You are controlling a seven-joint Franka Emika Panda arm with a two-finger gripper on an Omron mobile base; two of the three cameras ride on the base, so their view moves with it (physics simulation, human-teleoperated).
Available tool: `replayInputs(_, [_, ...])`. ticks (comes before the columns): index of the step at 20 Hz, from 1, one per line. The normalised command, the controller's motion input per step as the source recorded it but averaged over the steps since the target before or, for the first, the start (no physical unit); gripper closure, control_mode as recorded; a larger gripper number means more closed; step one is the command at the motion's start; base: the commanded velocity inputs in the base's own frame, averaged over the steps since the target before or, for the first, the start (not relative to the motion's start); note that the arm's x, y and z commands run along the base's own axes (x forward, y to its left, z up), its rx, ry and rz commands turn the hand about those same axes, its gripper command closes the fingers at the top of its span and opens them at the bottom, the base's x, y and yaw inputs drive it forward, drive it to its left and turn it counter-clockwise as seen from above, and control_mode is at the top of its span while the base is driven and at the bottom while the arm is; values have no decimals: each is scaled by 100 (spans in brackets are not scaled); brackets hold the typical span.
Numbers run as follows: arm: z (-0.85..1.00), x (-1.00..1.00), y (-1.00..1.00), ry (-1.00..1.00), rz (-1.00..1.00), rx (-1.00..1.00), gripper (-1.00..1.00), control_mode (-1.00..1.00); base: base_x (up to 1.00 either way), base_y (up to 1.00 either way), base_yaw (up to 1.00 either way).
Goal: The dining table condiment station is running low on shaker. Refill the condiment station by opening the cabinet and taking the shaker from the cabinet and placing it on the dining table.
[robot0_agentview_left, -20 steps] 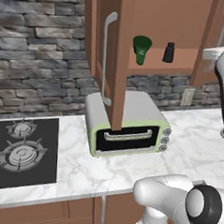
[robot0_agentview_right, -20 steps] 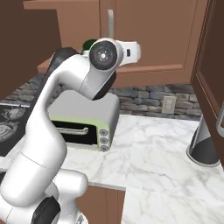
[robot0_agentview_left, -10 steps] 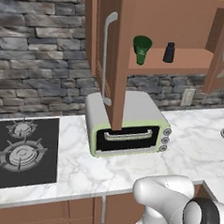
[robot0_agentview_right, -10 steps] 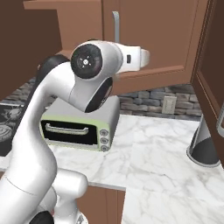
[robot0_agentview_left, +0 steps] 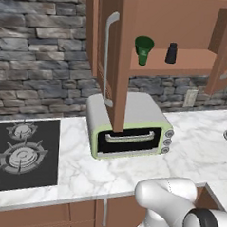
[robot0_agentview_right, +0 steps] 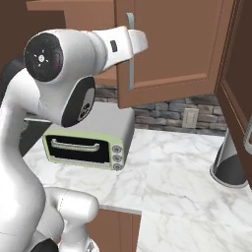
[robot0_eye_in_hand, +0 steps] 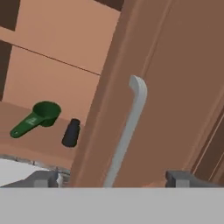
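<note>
Reddish-brown wooden wall cabinet open; tool fingertips apart, empty, silver bar handle between them; small black shaker beyond-left, still shelved; grasp, table placement remain

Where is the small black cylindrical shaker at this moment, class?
In the left base view the small black cylindrical shaker stands upright on the open reddish-brown wooden cabinet's shelf, just right of the green funnel-shaped cup, above the pale green toaster oven.

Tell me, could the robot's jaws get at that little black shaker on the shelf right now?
Probably yes. Both cabinet doors stand swung open, the shaker sits exposed beside a green cup, and the jaws are spread wide, though near a door handle.
</note>
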Motion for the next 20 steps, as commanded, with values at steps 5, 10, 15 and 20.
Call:
replayInputs(5, [-5,-1,85,1,6,-53,-100,-100,0,0,0])
replayInputs(10, [-19,8,69,7,3,-41,-100,-100,0,0,0])
replayInputs(15, [-33,38,16,18,0,-30,-100,-100,0,0,0])
replayInputs(20, [-38,57,0,23,0,-24,-100,-100,0,0,0])
